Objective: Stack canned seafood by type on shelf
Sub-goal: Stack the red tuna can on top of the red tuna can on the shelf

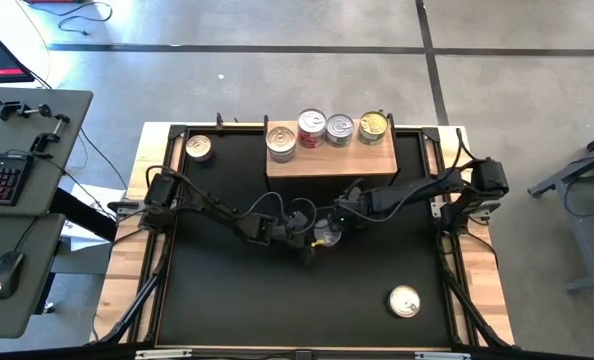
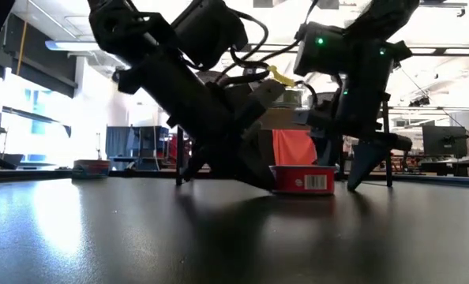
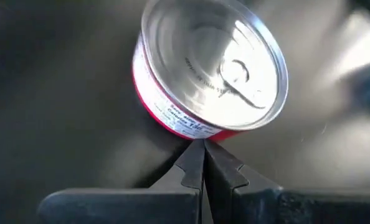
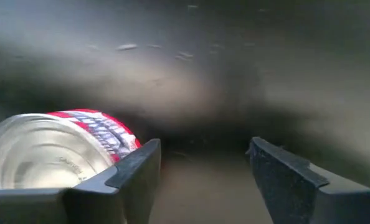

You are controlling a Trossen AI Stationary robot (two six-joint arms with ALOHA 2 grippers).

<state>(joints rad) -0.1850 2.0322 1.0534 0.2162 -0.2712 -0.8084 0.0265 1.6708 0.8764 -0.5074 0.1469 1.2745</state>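
Note:
A red-labelled tin (image 1: 327,236) with a silver pull-tab lid (image 3: 213,62) stands flat on the black mat at mid-table, in front of the wooden shelf (image 1: 329,165). My left gripper (image 3: 203,149) is shut, with its tips at the tin's side. My right gripper (image 4: 203,168) is open and points down beside the tin (image 4: 54,149), which lies outside its gap. On the shelf stand a stack of tins (image 1: 281,140) and three single tins (image 1: 339,130). My left gripper sets its shut fingertips against the lower part of the tin's red side wall (image 3: 191,132). It comes slanting down from the table's left. The tin stands on its base on the mat, lid up. My right gripper: one finger (image 4: 132,174) stands next to the tin; whether it touches, I cannot tell.
One loose tin (image 1: 198,148) rests on the mat at the far left, beside the shelf. Another tin (image 1: 404,301) sits near the front right. A desk with a keyboard (image 1: 2,178) stands off the table's left side.

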